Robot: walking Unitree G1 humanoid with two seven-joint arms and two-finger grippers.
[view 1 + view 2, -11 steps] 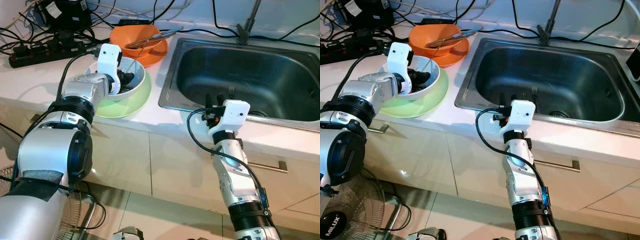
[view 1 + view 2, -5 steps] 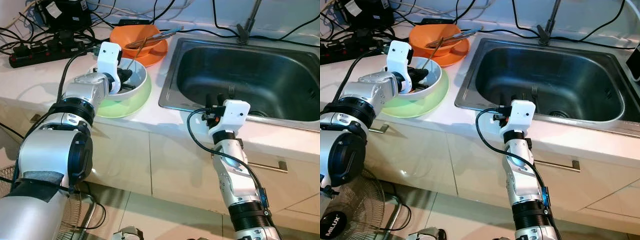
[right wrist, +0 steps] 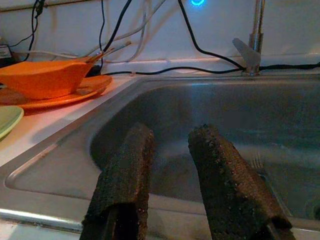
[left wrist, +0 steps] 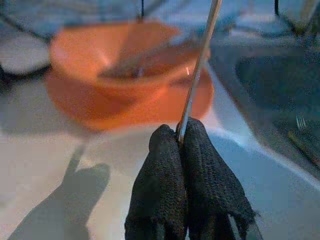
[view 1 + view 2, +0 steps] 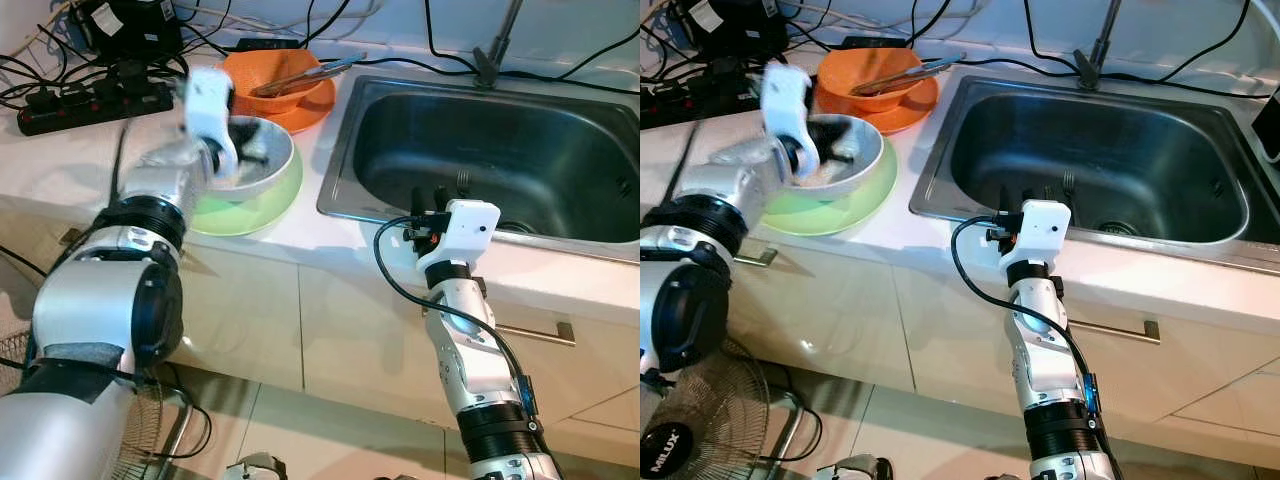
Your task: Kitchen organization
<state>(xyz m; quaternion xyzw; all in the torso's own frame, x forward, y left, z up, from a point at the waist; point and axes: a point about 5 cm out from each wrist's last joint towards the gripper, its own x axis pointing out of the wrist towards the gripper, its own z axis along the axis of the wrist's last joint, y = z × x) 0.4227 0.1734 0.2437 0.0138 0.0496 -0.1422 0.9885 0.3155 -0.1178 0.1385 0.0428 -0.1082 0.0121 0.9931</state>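
My left gripper (image 4: 180, 132) is shut on a thin metal utensil handle (image 4: 197, 65) that sticks up past its fingertips. In the eye views that gripper (image 5: 238, 150) hovers, blurred, over the white bowl (image 5: 270, 170), which sits on a pale green plate (image 5: 258, 212). Behind it an orange bowl (image 5: 285, 85) on an orange plate holds metal tongs (image 5: 312, 73). My right gripper (image 5: 428, 197) stands open at the front rim of the steel sink (image 5: 500, 150), with nothing between its fingers (image 3: 122, 170).
A fork (image 5: 462, 182) lies in the sink near the drain. The faucet (image 5: 495, 50) and several black cables run along the back wall. A power strip (image 5: 90, 105) lies on the counter at the back left. A floor fan (image 5: 685, 440) stands below.
My left wrist has moved only slightly over the white bowl, carrying the metal utensil; the arm is blurred. The right arm has not moved.
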